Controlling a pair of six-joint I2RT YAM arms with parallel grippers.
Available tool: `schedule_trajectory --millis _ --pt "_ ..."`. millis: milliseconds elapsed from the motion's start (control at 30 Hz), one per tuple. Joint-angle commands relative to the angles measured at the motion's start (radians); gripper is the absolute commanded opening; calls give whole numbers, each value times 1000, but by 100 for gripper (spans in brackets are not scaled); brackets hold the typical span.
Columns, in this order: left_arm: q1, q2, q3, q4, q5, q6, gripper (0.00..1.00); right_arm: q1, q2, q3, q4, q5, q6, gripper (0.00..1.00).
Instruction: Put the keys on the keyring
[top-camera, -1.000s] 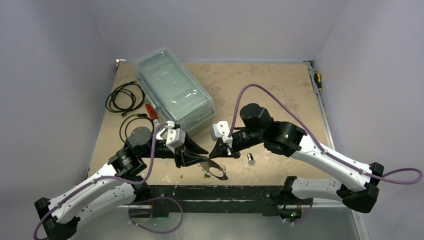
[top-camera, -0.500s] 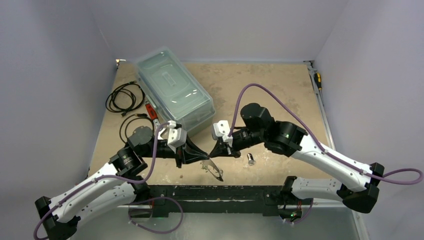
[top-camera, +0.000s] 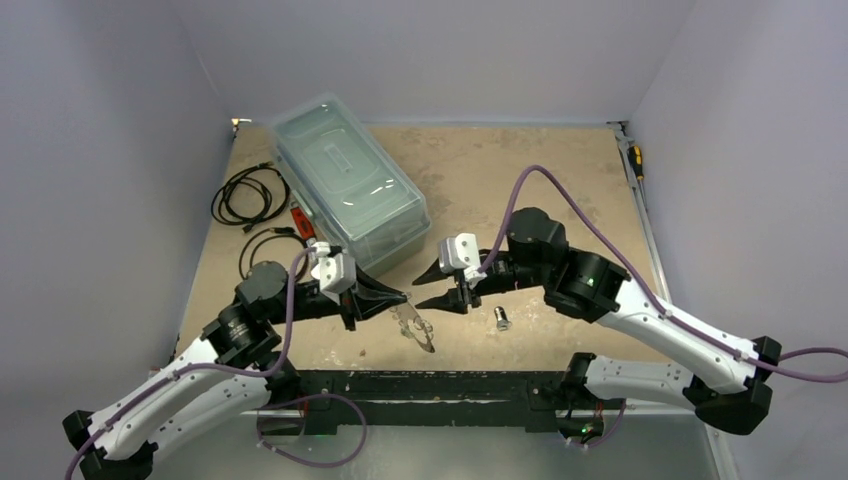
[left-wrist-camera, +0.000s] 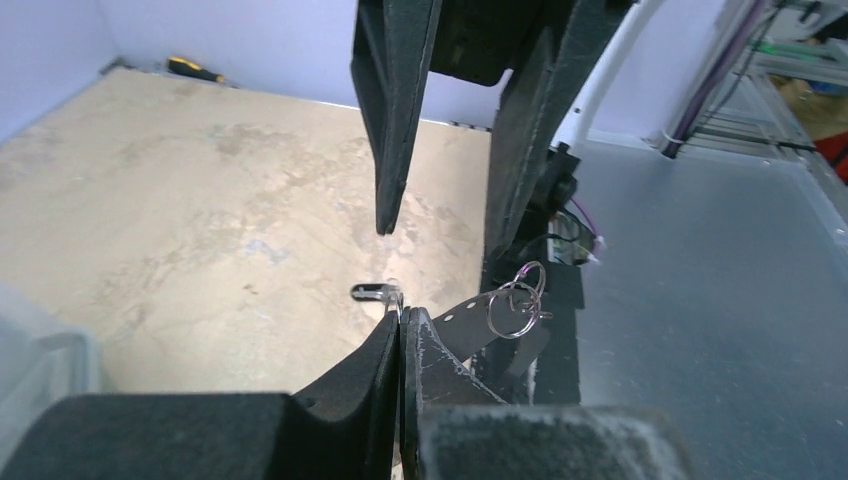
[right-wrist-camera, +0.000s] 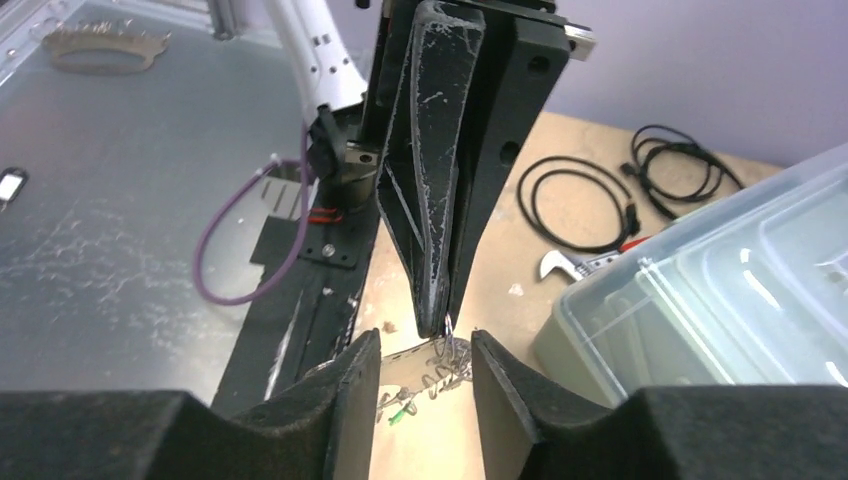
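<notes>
The keyring (top-camera: 417, 329) hangs from the tip of the left pincer (top-camera: 398, 297), close to the middle of the table's (top-camera: 520, 180) near edge. From above I see its broad face at a slant, a fairly wide pale strip. Its long axis slants from the pincer tip down toward the near edge and a little to the right. A cluster of small metal rings (left-wrist-camera: 515, 300) dangles along it, with a green-headed key (right-wrist-camera: 399, 409) low among them. Whether its lower end touches the table I cannot tell.

The left pincer is pressed together on the band's upper end, its fingers pointing right. The right pincer (top-camera: 418, 291) faces it from the right, just beside the tip, with its fingers spread and nothing between them.

A dark and silver object (top-camera: 503, 320) lies loose on the table just right of both pincers, near the near edge. A clear plastic box (top-camera: 350, 185) sits toward the far left corner, and coiled black cables (top-camera: 250, 195) lie along the left edge.
</notes>
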Motion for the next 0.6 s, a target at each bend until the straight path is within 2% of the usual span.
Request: schedule_trajectory --millis 0,167,333,433,567 --pt "14 -56 3 37 -92 28 0 6 -49 -53 185 83 56 45" --pt "18 -116 -17 81 -104 28 0 5 -97 -119 365 145 142 50" --pt "17 -145 -30 112 -80 27 0 3 -116 -167 449 182 189 53" --pt "19 -162 -44 138 -62 21 0 -1 -114 -193 497 135 222 52" --pt "20 -186 -57 166 -45 13 0 -7 -80 -192 511 -12 244 46"
